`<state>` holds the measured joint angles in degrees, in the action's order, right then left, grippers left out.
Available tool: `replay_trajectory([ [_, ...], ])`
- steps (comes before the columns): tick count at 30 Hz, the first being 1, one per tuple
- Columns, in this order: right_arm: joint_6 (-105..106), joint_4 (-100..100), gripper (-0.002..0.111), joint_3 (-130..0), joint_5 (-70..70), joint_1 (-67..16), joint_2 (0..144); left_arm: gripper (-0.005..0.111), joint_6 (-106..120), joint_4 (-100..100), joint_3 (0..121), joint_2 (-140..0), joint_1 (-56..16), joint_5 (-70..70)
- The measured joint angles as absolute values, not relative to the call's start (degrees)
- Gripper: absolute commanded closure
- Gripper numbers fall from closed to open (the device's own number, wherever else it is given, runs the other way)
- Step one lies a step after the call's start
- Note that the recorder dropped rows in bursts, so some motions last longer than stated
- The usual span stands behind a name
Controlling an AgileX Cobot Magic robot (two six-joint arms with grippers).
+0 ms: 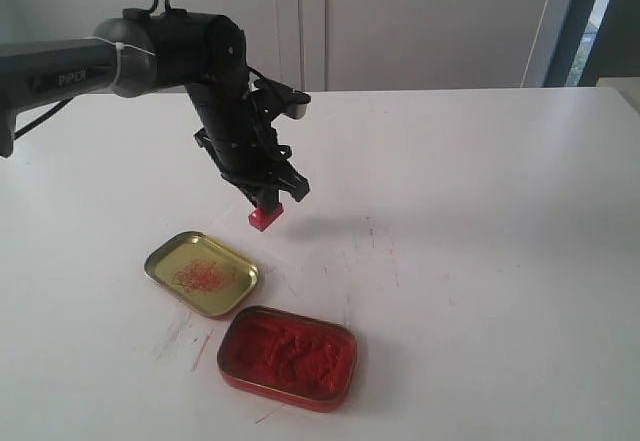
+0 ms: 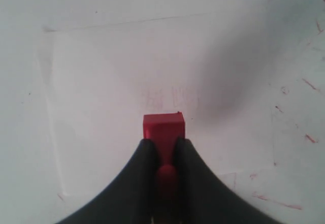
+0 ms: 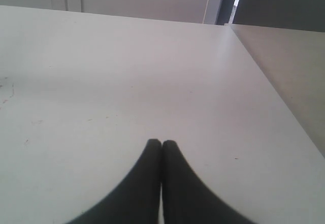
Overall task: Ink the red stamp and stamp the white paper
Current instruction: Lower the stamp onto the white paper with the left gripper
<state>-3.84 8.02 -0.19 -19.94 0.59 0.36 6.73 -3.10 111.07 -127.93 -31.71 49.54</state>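
Red stamp (image 1: 265,218): gripped at its knob by your left claw (image 1: 268,199), face down over the white paper (image 2: 101,107), near a faint pink mark (image 2: 170,96). Keep it level, lower it straight and press evenly. Right claw (image 3: 161,145): pinched together, holding nothing, above the bench (image 3: 101,82).

A gold lid (image 1: 201,273) and a red tin (image 1: 288,357) sit on the white table (image 1: 490,251) — close together. The white paper (image 2: 101,102) lies flat.

The small square-based stamp (image 2: 163,130) is bright red. The thin white paper sheet (image 2: 101,92) bears what seems a faint pink mark. The gold metal lid (image 1: 200,273) shows red scribbles.
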Motion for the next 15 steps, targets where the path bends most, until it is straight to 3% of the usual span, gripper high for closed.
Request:
replay_trajectory([
  [15,-3.84,8.02,0.108,-0.19,-19.94,0.59,0.36,0.107,3.38,2.8,112.45,-128.77,-33.79,48.67],
])
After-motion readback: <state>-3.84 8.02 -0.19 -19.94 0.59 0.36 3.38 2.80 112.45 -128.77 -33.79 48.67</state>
